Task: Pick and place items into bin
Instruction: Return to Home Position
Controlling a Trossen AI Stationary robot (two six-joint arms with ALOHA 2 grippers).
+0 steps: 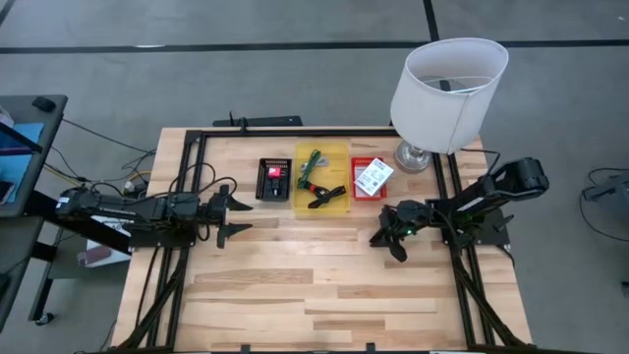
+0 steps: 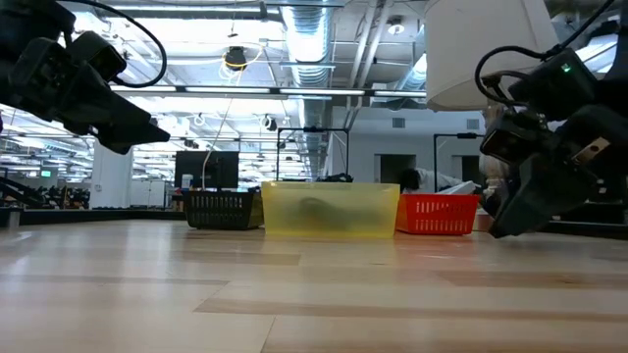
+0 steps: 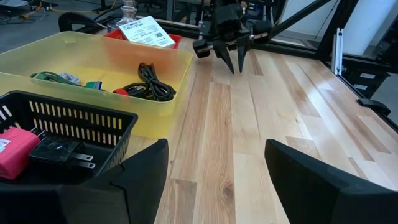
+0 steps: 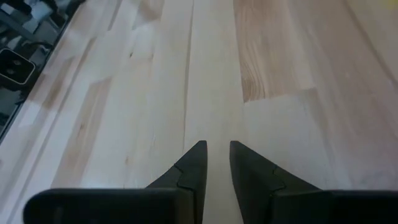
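At the far middle of the table (image 1: 314,295) three containers stand in a row, touching or nearly so: a black basket (image 1: 274,181), the yellow bin (image 1: 338,153) and a red basket (image 1: 360,195). A white-shaded lamp (image 1: 447,84) stands just beyond the red basket.

From above, the yellow bin holds a green cord (image 1: 314,162) and a black cable (image 1: 325,194). A white labelled packet (image 1: 373,177) lies on the red basket, and something red shows in the black basket. The left wrist view makes that out as a pink-red block (image 3: 15,152) lying beside a black plug (image 3: 62,153). It also shows the green cord and the black cable lying apart on the bin's floor, with small green and red bits between them. The low view gives only the bin's cloudy yellow wall, with a dim shadow behind it.

The left gripper (image 1: 232,214) hangs over bare wood near the black basket. Its fingers are spread wide with nothing between them, which is plainest in its own wrist view.

The right gripper (image 1: 387,239) hangs over bare wood nearer the viewer than the red basket. Its wrist view shows the fingers drawn close, with a narrow strip of wood between the tips, and they hold nothing. The left wrist view shows it from across the table, fingers pointing down at the boards. In the low view both grippers are clear of the tabletop.
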